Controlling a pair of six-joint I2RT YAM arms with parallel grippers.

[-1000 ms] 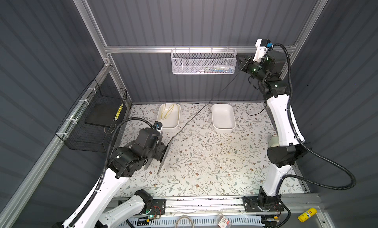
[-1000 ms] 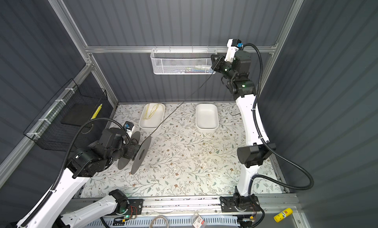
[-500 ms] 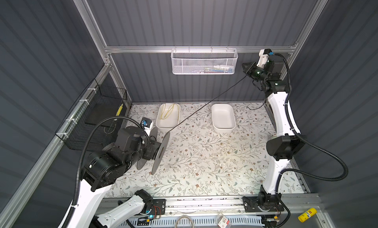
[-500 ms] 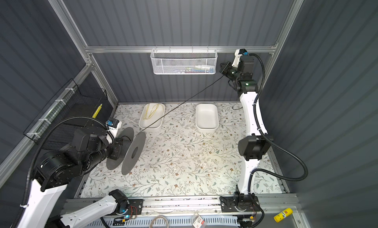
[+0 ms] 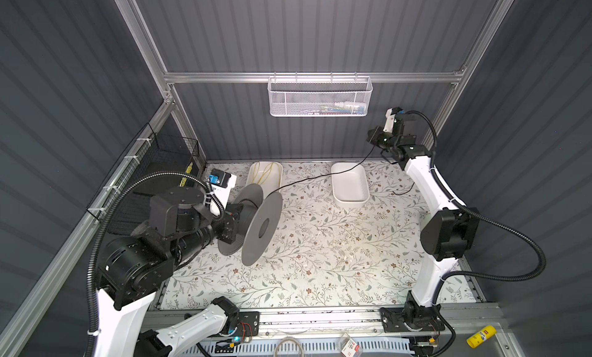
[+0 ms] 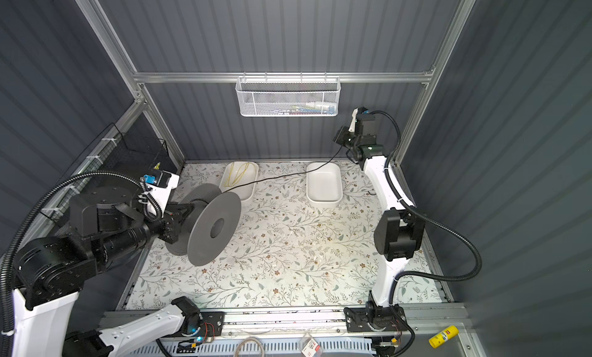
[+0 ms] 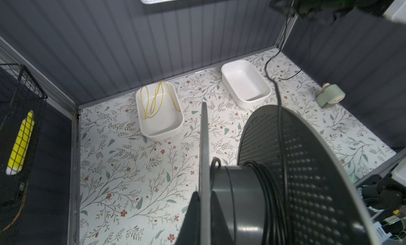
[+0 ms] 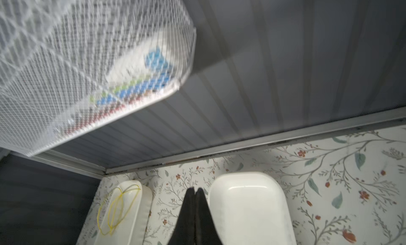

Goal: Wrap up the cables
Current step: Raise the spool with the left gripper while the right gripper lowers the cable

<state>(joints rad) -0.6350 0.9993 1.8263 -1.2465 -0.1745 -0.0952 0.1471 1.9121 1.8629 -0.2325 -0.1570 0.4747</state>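
Our left claw (image 5: 236, 225) gripped the grey plastic spool (image 5: 253, 243), and the thin black cable (image 5: 320, 177) ran upper-right into our pinched-shut right claw (image 5: 371, 140).

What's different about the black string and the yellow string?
The black cable hangs through the air, from the grey spool up to the right gripper, which is shut on it; the yellow cord lies loose in loops in a white tray. The black cable is partly wound on the spool; the yellow cord is wound on nothing. Both are thin and bendy.
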